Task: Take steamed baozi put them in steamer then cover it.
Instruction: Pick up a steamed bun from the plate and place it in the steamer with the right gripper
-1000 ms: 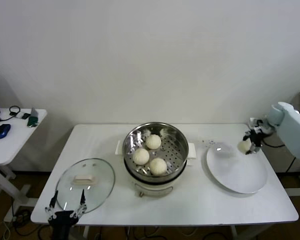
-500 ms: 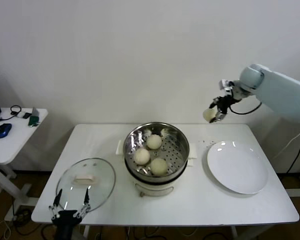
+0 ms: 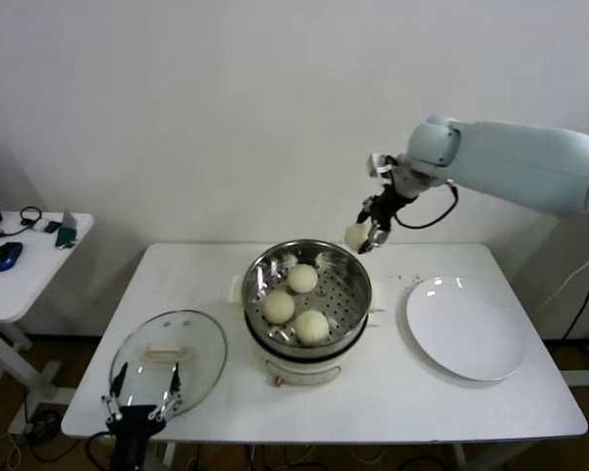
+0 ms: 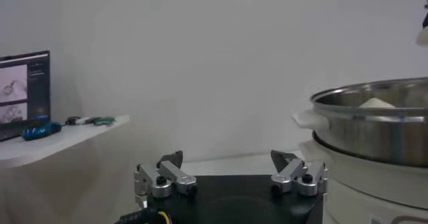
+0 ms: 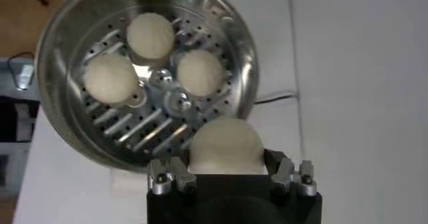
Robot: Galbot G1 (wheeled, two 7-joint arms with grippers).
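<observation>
The steel steamer [image 3: 307,294] stands on its white base at the table's middle, with three cream-white baozi [image 3: 301,278] [image 3: 278,307] [image 3: 311,327] on its perforated tray. My right gripper [image 3: 361,236] is shut on a fourth baozi [image 3: 355,235] and holds it in the air above the steamer's back right rim. In the right wrist view the held baozi [image 5: 225,146] sits between the fingers over the steamer's edge [image 5: 144,75]. My left gripper [image 3: 140,400] is open and empty, raised over the table's front left, beside the steamer [image 4: 374,145].
A clear glass lid [image 3: 167,361] lies on the table at the front left, just beyond my left gripper. An empty white plate [image 3: 466,327] lies to the steamer's right. A small side table [image 3: 25,265] with a blue mouse stands at the far left.
My right gripper has carried the baozi up from the plate and leftward, now over the steamer's back right rim. The left gripper has hardly moved.
</observation>
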